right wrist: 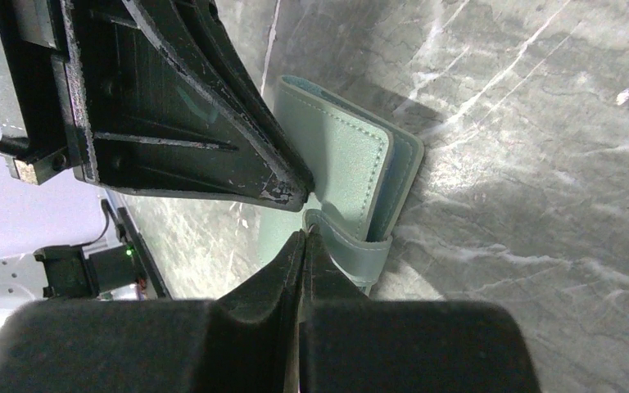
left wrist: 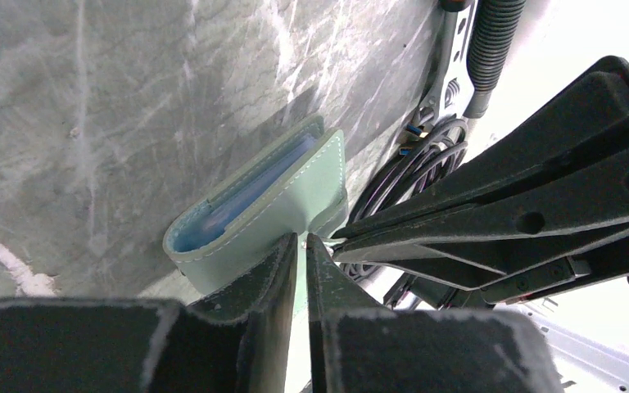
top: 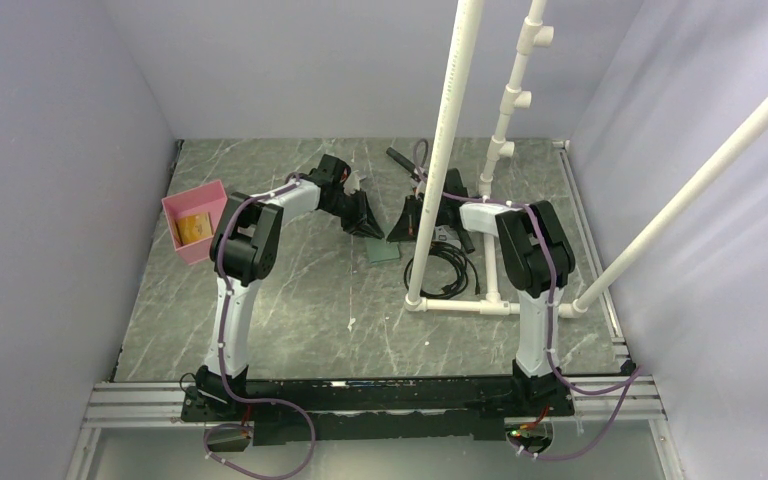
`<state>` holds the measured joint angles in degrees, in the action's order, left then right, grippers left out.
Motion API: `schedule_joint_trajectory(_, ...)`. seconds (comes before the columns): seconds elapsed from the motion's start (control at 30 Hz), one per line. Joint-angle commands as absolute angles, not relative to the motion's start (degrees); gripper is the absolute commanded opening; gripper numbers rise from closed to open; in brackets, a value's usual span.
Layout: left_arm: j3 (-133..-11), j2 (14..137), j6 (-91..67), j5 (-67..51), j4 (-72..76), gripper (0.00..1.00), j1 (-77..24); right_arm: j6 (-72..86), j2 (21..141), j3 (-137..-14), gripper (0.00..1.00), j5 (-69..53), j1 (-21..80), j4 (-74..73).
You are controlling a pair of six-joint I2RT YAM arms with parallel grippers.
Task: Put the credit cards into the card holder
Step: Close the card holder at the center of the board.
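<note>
Two grippers meet on one card holder point(left wrist: 287, 192), which lies mid-table with its pale blue inside showing. The left gripper point(left wrist: 301, 239) is pinched nearly shut on its edge, and the right gripper point(right wrist: 305, 231) is clamped on its tab. One orange-tan credit card point(top: 196, 228) sits in one pink tray point(top: 172, 222), well apart. Marbled grey table point(top: 310, 310), lilac walls point(top: 50, 200), one white pipe frame point(top: 450, 150).

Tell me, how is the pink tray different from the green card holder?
The pink tray is an open box with walls; the green card holder is flat and folded. The tray stands at the left edge of the table; the card holder lies mid-table, with the left gripper and right gripper both on it. The tray holds something orange-tan; the card holder shows pale blue inside. Both rest on the table.
</note>
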<state>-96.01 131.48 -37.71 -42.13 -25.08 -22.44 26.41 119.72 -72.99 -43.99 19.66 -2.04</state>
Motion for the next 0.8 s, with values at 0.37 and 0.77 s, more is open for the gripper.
schedule_joint_trajectory(0.37, -94.9, 131.8, -36.6, -38.7, -26.6, 0.17, -22.6, 24.6, 115.7, -72.4, 0.0, -33.7, 21.0, -4.7)
schedule_joint_trajectory(0.77, -94.5, 131.6, -36.7, -38.6, -26.5, 0.17, -22.5, 26.4, 114.3, -69.9, 0.0, -34.3, 20.2, -1.8)
